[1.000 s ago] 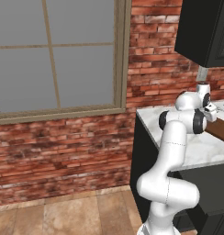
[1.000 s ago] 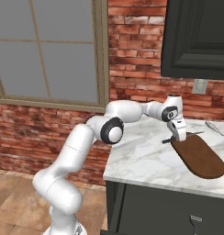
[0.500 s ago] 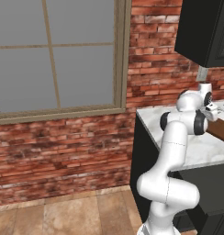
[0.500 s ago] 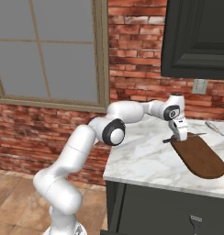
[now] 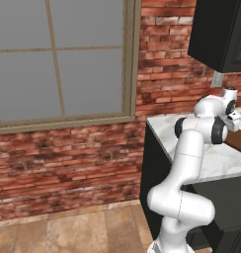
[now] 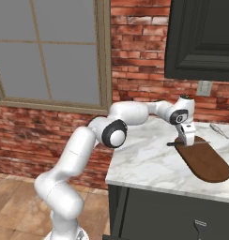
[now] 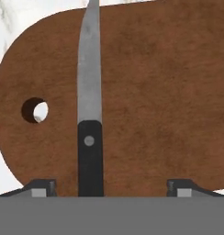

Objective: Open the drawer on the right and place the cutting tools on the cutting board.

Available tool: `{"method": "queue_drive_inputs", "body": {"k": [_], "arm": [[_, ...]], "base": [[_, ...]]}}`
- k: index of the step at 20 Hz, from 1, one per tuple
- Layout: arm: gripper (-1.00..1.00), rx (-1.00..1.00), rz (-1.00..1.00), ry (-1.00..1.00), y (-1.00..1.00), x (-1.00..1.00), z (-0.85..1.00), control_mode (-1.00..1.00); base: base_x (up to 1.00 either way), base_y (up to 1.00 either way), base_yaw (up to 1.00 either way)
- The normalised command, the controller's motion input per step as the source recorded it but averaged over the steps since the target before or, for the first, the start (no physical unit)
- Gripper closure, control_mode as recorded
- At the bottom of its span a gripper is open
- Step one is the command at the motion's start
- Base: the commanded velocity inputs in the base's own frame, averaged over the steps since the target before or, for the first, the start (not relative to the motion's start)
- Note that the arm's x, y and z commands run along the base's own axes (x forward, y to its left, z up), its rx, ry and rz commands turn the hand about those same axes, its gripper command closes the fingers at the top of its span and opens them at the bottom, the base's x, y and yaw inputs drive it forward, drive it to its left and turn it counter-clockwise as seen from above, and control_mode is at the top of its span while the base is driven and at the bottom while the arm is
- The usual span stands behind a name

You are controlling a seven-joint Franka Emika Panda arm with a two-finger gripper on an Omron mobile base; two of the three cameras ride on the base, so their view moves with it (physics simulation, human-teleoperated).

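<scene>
The knife (image 7: 90,114) lies flat across the board (image 7: 155,92) between the spread tips of the end effector (image 7: 111,187), looking light, stiff and slippery-bladed, best pinched across its dark handle (image 7: 90,156).

Light was even, soft and bright in every rendered view, with no glare. Shadows were faint. Edges stayed sharp without blur, and the close hand view showed no edge distortion.
</scene>
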Motion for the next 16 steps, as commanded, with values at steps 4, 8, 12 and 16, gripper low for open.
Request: {"method": "queue_drive_inputs", "body": {"k": [4, 8, 12, 16], "arm": [[-1.00, -0.02, 0.00, -0.12, 0.13, -0.34, 0.00, -1.00], [-1.00, -0.02, 0.00, 0.00, 0.47, -0.09, 0.00, -1.00], [-1.00, -0.04, 0.00, 0.01, 0.59, 0.00, 0.13, -1.00], [-1.00, -0.02, 0.00, 0.01, 0.42, -0.04, 0.24, -1.00]], "base": [[0.00, 0.00, 0.00], [0.00, 0.00, 0.00], [0.00, 0.00, 0.00], [0.00, 0.00, 0.00]]}}
